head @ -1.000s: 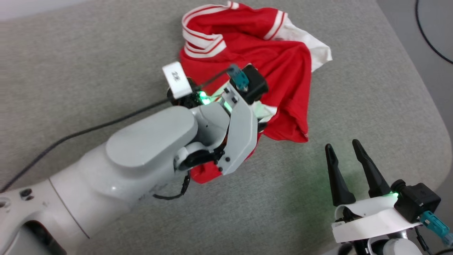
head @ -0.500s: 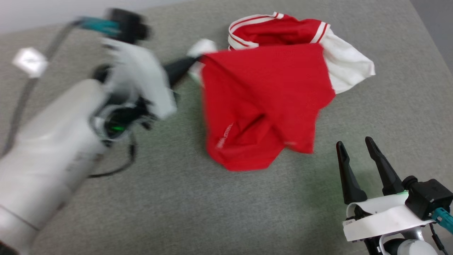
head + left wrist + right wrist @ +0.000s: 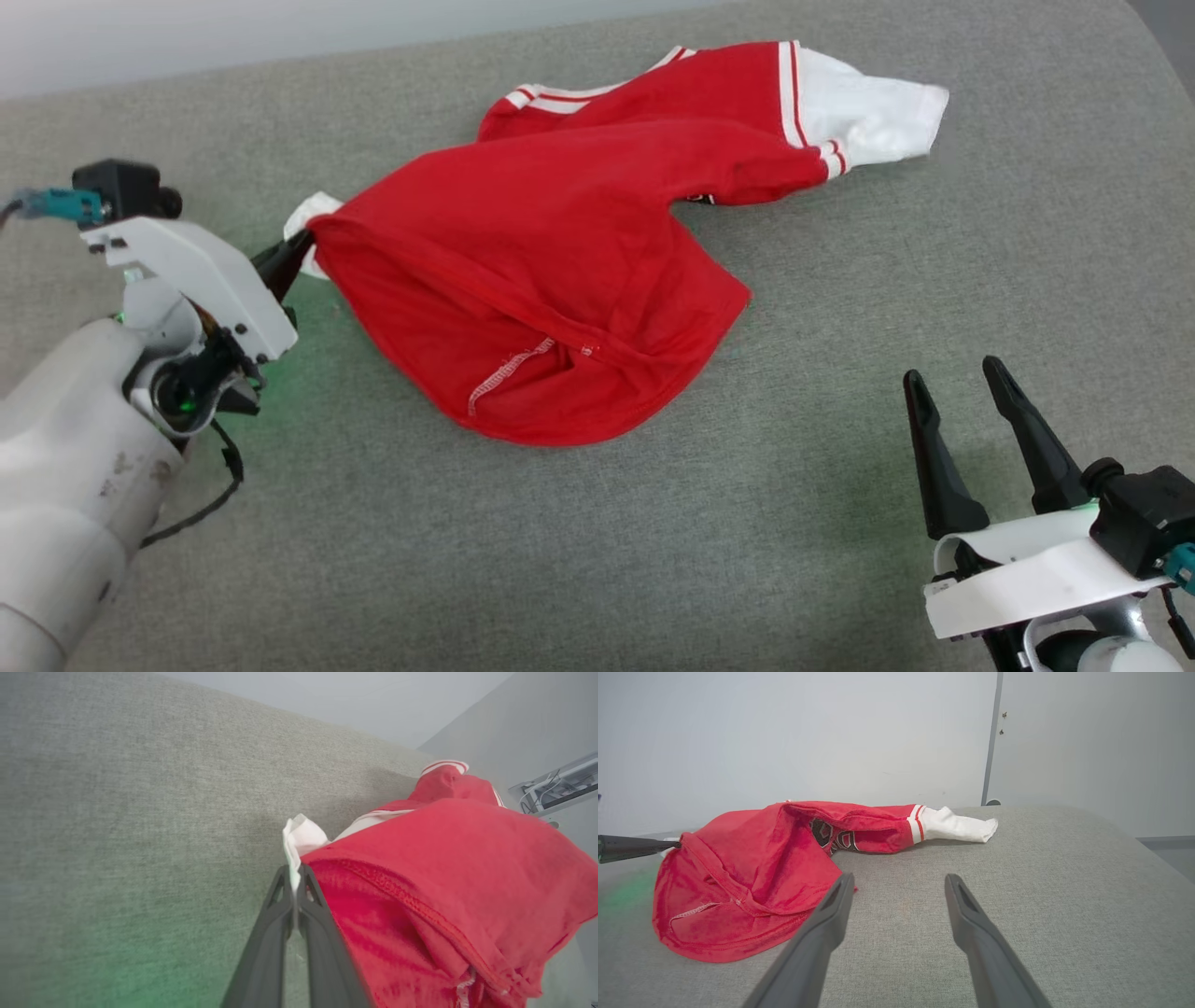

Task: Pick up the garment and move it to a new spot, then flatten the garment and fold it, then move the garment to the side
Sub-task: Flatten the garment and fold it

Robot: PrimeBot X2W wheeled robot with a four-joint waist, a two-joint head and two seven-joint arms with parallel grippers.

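Tight pinch by the left gripper [image 3: 301, 248] on a white edge of the garment [image 3: 551, 308], red cloth sprawled across the middle of the grey padded surface [image 3: 747, 541], white sleeve out at the far right, right gripper [image 3: 950, 371] spread wide, empty, near the hem but clear of it.

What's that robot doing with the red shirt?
The robot's left gripper has its fingers shut on a white bit at the edge of the red shirt, which lies rumpled on the grey fabric surface. The right gripper is open nearby, touching nothing. The shirt is not flat or folded yet.
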